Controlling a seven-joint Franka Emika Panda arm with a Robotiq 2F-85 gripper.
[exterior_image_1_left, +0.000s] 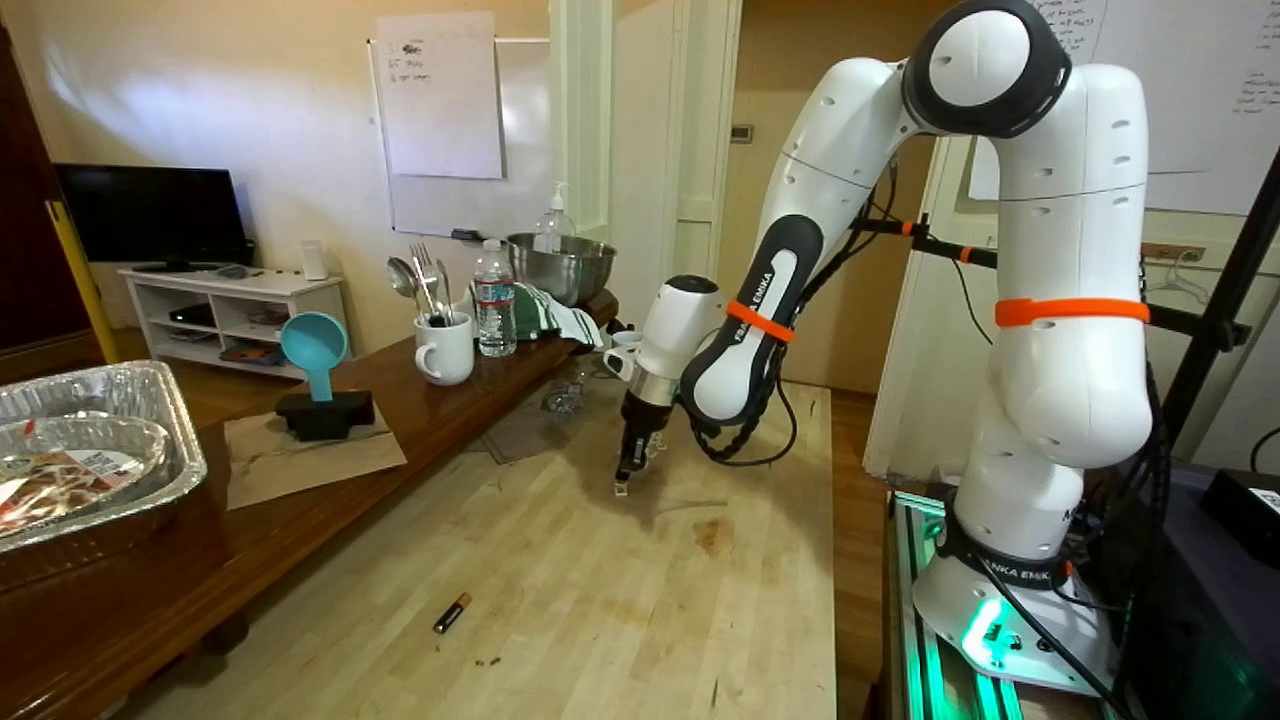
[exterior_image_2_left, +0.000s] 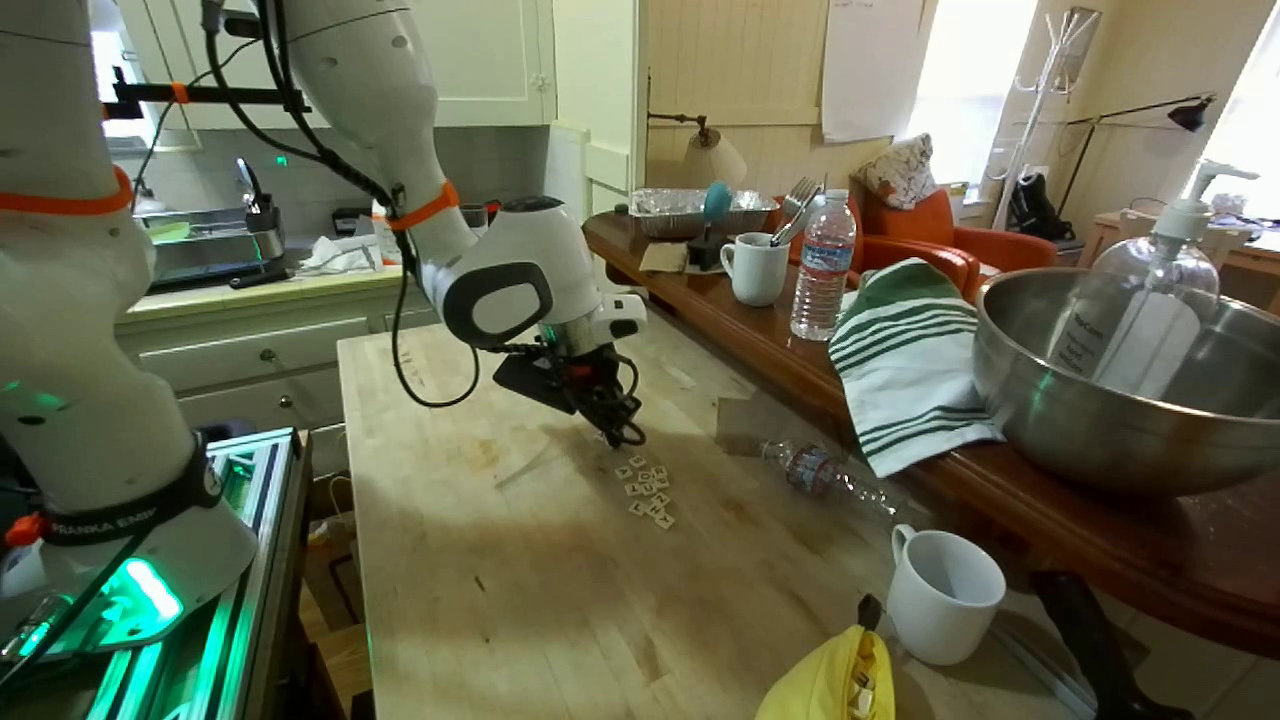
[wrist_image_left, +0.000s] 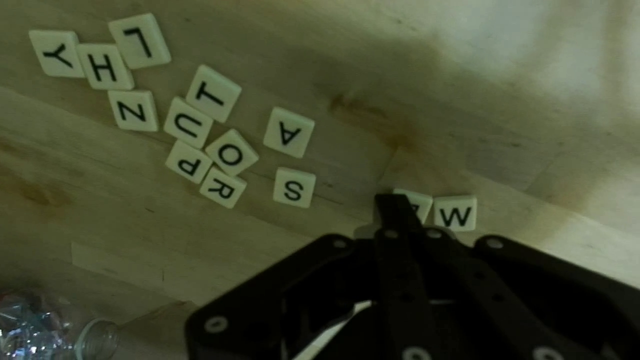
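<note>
Wooden tabletop — fingers pressed together, any hold unclear — a letter tile partly hidden behind them

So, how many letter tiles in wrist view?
13: cluster of nine upper left; A tile and S tile mid-frame; partly covered tile at the pincer, W/M tile beside it. More may hide under the pincer.

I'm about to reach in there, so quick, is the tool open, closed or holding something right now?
Tool: closed; whether it grips the partly hidden tile at its tip cannot be told.
</note>
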